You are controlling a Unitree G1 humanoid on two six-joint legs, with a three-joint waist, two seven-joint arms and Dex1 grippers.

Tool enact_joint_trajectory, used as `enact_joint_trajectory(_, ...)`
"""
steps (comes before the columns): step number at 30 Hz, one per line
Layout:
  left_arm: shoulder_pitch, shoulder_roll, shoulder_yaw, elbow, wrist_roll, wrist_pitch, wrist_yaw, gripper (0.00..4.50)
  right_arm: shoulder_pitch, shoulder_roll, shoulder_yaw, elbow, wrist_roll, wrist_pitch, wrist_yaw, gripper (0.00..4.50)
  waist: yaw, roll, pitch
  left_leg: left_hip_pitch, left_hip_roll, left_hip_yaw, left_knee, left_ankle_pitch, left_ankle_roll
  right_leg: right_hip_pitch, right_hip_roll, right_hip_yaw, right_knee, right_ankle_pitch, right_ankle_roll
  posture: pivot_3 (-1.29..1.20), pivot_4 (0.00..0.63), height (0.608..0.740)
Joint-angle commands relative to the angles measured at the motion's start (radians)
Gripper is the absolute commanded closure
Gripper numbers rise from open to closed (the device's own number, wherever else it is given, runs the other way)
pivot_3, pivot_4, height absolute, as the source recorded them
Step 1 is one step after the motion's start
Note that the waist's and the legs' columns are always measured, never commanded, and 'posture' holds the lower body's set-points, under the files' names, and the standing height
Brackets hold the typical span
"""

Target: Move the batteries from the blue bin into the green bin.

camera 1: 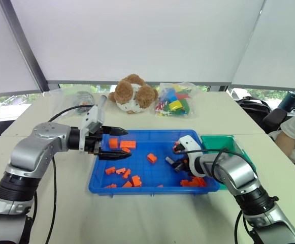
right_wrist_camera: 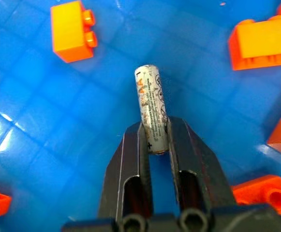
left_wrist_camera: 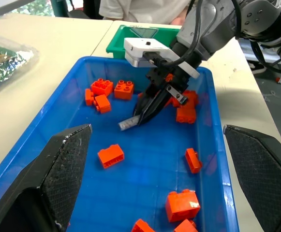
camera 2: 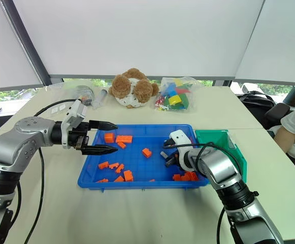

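Left eye view, starting at my left: my left gripper [camera 1: 112, 142] hangs over the left end of the blue bin [camera 1: 99, 175], its two black fingers spread wide apart with nothing between them. Behind it on the pale table [camera 1: 137, 218] lie a clear plastic bag [camera 1: 76, 98] and a brown plush toy [camera 1: 132, 93], and further along a bag of coloured blocks [camera 1: 175, 100].

Inside the blue bin, orange blocks [camera 1: 124, 178] are scattered over the floor, with more piled at its right end. One battery [right_wrist_camera: 152, 108] is the only one I can make out. It lies on the blue floor toward the right half of the bin, among the blocks but touching none of them.

My right gripper [right_wrist_camera: 155, 137] reaches down into that part of the bin, and its fingers are pinching the battery at one end; the rest of the cylinder sticks out past my fingertips, and the left wrist view shows that free end still low against the bin floor.

Just beside the blue bin's right end stands the green bin [camera 1: 223, 143]; I cannot tell what it holds. At the far right edge, a person [camera 1: 294, 136] in a light top sits by the table.
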Motion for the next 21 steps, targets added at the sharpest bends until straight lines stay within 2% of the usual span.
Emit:
enact_joint_trajectory(1,-0.003,0.014,0.018,-0.021,0.001,-0.002,0.000,0.00,-0.029,-0.033,-0.019,-0.057,-0.008,0.012,0.004,4.49,0.001,0.000,0.000,0.000,0.000,0.000,0.000,0.000,0.000,0.000,0.000,0.000,0.000,0.000,0.000,0.00,0.150,0.733)
enact_joint_trajectory(5,-0.003,0.016,0.017,-0.020,0.001,-0.001,-0.002,0.00,-0.074,-0.103,-0.129,-0.117,0.012,0.063,0.006,4.49,0.001,0.000,0.000,0.000,0.000,0.000,0.000,0.000,0.000,0.000,0.000,0.000,0.000,0.000,0.000,0.00,0.150,0.733)
enact_joint_trajectory(8,-0.007,0.013,0.011,-0.011,0.004,-0.005,-0.006,0.00,-0.110,-0.176,-0.282,-0.132,0.025,0.098,0.008,4.49,0.003,0.001,0.000,0.000,0.000,0.000,0.000,0.000,0.000,0.000,0.000,0.000,0.000,0.000,0.000,0.00,0.150,0.733)
enact_joint_trajectory(10,-0.014,0.006,0.009,-0.003,0.006,-0.009,-0.006,0.00,-0.079,-0.256,-0.310,-0.136,0.008,0.075,0.016,4.49,0.008,0.000,0.000,0.000,0.000,0.000,0.000,0.000,0.000,0.000,0.000,0.000,0.000,0.000,0.000,0.00,0.150,0.733)
enact_joint_trajectory(15,-0.022,0.000,0.003,0.014,0.011,-0.017,-0.013,0.00,0.004,-0.372,-0.376,-0.107,-0.012,0.054,0.016,4.49,0.002,0.000,0.000,0.000,0.000,0.000,-0.001,0.000,0.000,0.000,0.000,0.000,-0.001,0.000,0.000,0.00,0.150,0.733)
enact_joint_trajectory(21,-0.035,-0.007,-0.001,0.034,0.019,-0.026,-0.030,0.00,0.119,-0.445,-0.387,-0.124,0.020,0.016,0.083,4.49,0.000,0.000,0.000,0.000,0.000,0.000,-0.001,0.000,0.000,0.000,0.000,0.000,-0.001,0.000,0.000,0.00,0.150,0.733)
